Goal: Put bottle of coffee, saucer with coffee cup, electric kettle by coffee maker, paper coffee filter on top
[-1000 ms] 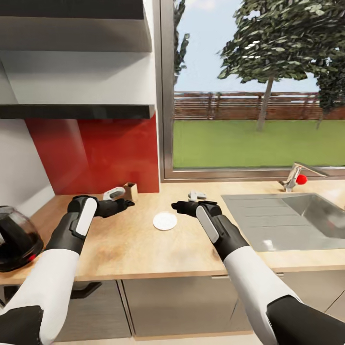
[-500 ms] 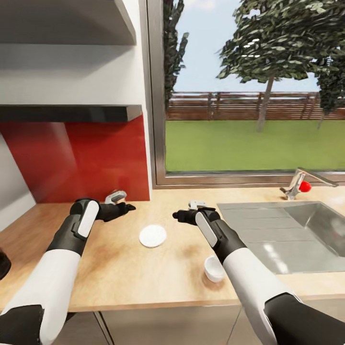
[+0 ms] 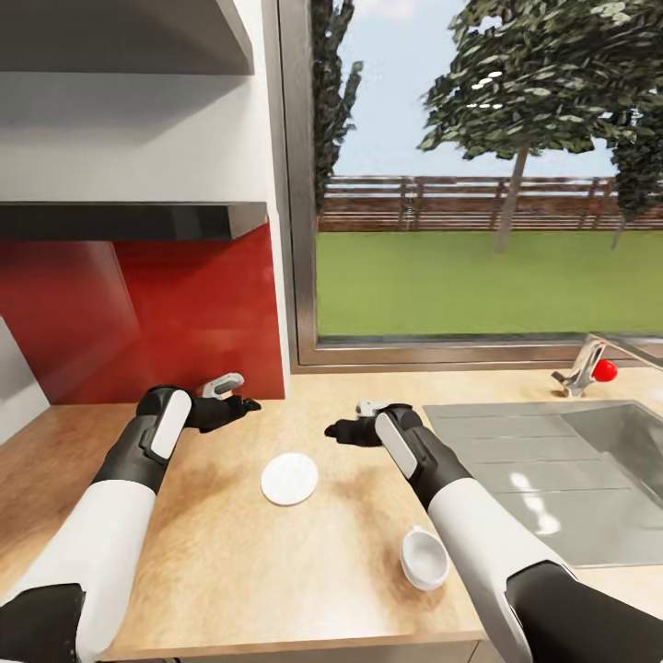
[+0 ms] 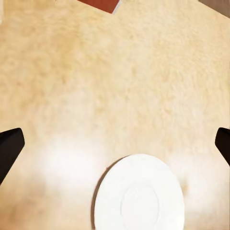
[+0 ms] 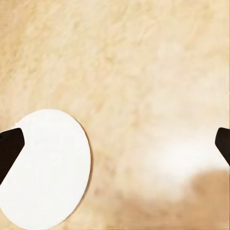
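The saucer (image 3: 289, 479) lies flat on the counter (image 3: 230, 562), between my two arms. The cup (image 3: 424, 558) sits on the counter too, at about 4 o'clock from the saucer and well apart from it, close beside my right forearm. It stands upright and looks empty.

My left end effector (image 3: 241, 402) hangs over the counter at about 11 o'clock from the saucer. It is spread wide and holds nothing. My right end effector (image 3: 337, 430) hangs at about 2 o'clock from the saucer. It is wide too, with nothing in it.

I think the step in hand is the saucer and cup. Neither one is picked up yet. Next I would bring one end effector down over the saucer's edge, or reach back for the cup, and close gently. The saucer is thin and flat, so it may be hard to get under.
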`<state>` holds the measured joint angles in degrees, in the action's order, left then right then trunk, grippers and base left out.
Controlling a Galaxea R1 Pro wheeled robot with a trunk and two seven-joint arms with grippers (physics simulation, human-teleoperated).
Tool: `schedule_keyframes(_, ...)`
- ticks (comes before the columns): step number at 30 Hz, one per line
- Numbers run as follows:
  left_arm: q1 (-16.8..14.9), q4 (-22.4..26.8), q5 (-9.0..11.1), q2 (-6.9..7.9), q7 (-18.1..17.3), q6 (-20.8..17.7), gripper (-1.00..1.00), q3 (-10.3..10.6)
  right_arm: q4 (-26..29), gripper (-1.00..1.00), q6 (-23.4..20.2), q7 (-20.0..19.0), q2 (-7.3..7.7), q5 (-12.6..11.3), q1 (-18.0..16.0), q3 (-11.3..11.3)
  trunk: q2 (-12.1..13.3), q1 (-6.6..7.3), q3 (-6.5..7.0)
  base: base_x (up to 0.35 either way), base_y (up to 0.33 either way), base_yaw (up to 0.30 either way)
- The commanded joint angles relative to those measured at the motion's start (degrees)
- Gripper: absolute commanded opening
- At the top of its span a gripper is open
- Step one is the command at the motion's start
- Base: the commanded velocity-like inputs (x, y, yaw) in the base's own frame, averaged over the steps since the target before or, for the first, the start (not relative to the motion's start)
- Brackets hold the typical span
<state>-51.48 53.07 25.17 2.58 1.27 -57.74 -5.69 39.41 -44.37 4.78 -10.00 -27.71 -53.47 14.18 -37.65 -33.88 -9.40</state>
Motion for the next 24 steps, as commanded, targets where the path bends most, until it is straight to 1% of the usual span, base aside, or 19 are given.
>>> schedule_keyframes(1, -0.07, -0.34, 0.24, 0.02, 0.13, -0.27, 1.00, -0.09, -0.23, 1.00, -1.00, -0.58, 0.00, -1.32, -0.06, 0.12, -0.09, -0.02, -0.10, 0.014, 0.000, 0.000)
schedule_keyframes(3, -0.13, -2.38, 0.25, 0.04, 0.13, -0.27, 1.00, -0.18, -0.80, 1.00, -3.17, -1.76, 0.00, -2.60, -0.06, 0.13, -0.09, -0.02, -0.10, 0.007, 0.000, 0.000)
schedule_keyframes(6, -0.22, -6.71, 0.30, 0.10, 0.13, -0.27, 1.00, -0.26, -1.15, 1.00, -6.36, -2.43, 0.00, -3.45, -0.06, 0.14, -0.09, -0.02, -0.10, 0.003, 0.000, 0.000)
schedule_keyframes(10, -0.21, -8.61, 0.41, 0.13, 0.13, -0.33, 1.00, -0.25, -1.24, 1.00, -8.00, -2.68, 0.00, -3.69, -0.06, 0.14, -0.09, -0.02, -0.10, 0.000, 0.000, 0.000)
schedule_keyframes(16, -0.20, -9.10, 1.88, 0.14, 0.13, -0.40, 1.00, -0.18, -1.27, 1.00, -8.55, -2.89, 0.00, -3.82, 0.09, 0.18, -0.09, -0.02, -0.10, 0.000, 0.000, 0.000)
schedule_keyframes(17, -0.20, -9.13, 2.34, 0.14, 0.13, -0.49, 1.00, -0.16, -1.29, 1.00, -9.06, -4.15, 0.00, -3.81, 0.11, 0.21, -0.09, -0.02, -0.10, 0.000, 0.000, 0.000)
schedule_keyframes(19, -0.22, -9.22, 3.53, 0.14, 0.13, -0.84, 1.00, -0.12, -1.56, 1.00, -10.65, -9.53, 0.00, -3.77, 0.12, 0.22, -0.09, -0.02, -0.10, 0.000, 0.000, 0.000)
schedule_keyframes(21, -0.26, -9.27, 4.56, 0.18, 0.10, -0.99, 1.00, -0.11, -3.50, 1.00, -11.18, -11.89, 0.00, -3.70, 0.12, 0.23, -0.09, -0.02, -0.10, 0.000, 0.000, 0.000)
schedule_keyframes(24, -0.24, -9.61, 5.95, 0.52, 0.06, -1.16, 1.00, -0.08, -5.30, 1.00, -11.37, -12.85, 0.00, -3.73, 0.12, 0.23, -0.09, -0.02, -0.10, 0.000, 0.000, 0.000)
